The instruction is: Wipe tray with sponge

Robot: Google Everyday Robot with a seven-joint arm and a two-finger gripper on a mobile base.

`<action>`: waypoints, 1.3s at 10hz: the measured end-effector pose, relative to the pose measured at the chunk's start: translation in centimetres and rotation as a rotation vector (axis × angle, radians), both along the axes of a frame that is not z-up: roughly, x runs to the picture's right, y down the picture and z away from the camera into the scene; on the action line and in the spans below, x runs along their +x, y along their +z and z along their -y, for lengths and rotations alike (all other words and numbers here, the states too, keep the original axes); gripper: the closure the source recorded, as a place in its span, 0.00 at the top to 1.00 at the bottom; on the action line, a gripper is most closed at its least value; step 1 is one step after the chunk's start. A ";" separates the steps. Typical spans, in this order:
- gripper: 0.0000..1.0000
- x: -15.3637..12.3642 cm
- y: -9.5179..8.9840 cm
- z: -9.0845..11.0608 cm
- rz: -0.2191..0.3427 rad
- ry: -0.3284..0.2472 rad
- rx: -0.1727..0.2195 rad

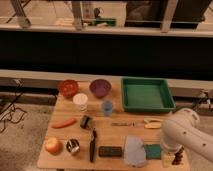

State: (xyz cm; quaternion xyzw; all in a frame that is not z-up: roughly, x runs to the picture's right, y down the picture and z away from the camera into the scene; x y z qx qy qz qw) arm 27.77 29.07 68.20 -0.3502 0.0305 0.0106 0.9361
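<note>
Since the sponge (153, 150) lies at the front edge of the table (115, 136), between the pale cloth (134, 151) and my gripper (172, 159) and well apart from the tray (146, 95) at the back, I hold the gripper low just beside it, jaws spread, ready to pinch it.

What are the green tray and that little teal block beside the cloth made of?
The tray looks like plastic: smooth, uniform green, moulded raised sides. The sponge seems foam: matte teal, soft-edged block. The claw hangs just beside it.
</note>
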 end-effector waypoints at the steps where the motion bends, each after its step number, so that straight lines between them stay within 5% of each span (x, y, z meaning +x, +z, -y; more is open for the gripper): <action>1: 0.80 -0.1 0.2 -0.4 0.009 -0.003 -0.005; 13: 0.80 -0.6 4.2 -3.0 0.109 -0.004 -0.059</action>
